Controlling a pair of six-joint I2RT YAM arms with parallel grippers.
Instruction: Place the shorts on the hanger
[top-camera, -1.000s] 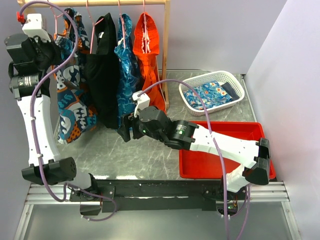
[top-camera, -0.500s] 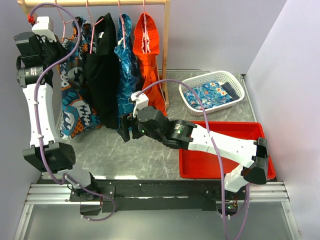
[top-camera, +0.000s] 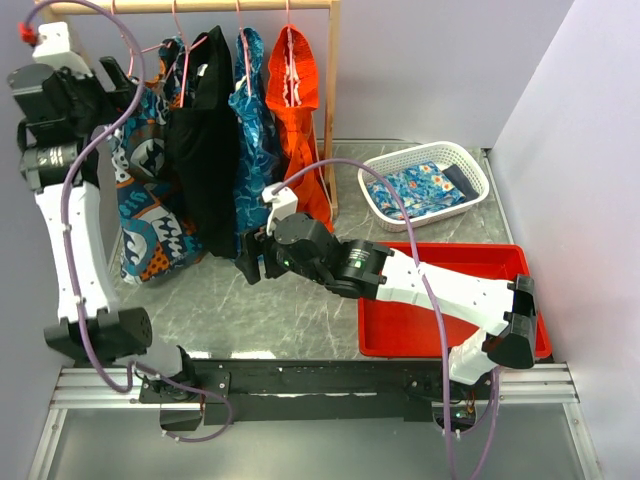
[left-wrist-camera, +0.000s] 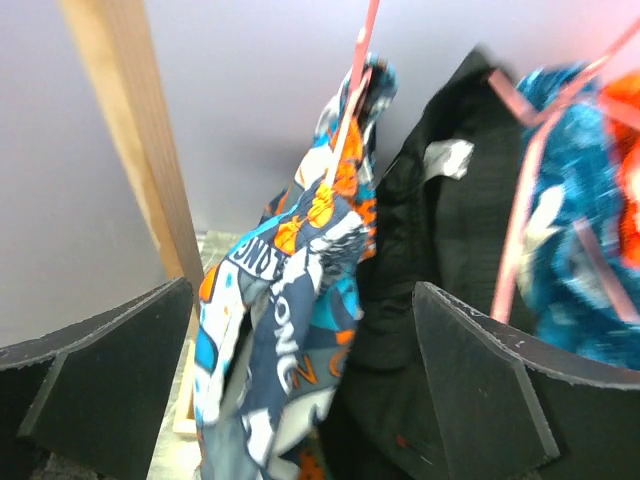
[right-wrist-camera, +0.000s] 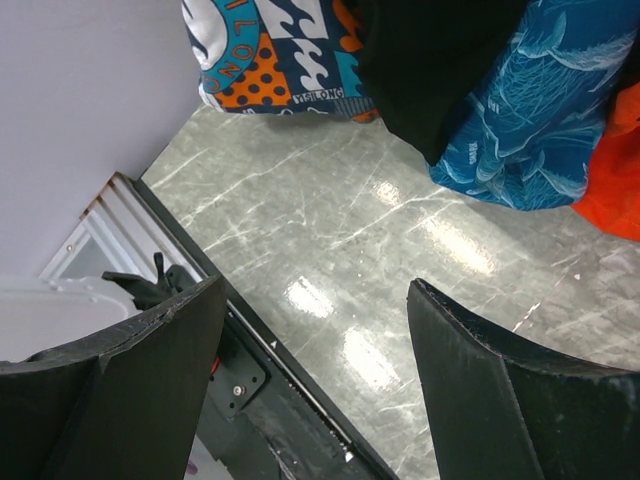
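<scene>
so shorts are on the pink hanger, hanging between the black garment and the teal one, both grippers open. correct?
One slip: the shorts on the pink hanger hang left of the black garment, not between it and the teal garment. The top external view shows it. Left gripper and right gripper are both open.

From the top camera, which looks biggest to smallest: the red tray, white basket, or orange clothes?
1. Red tray, clearly biggest.
2. White basket and orange clothes look about alike; I can't rank them.
</scene>
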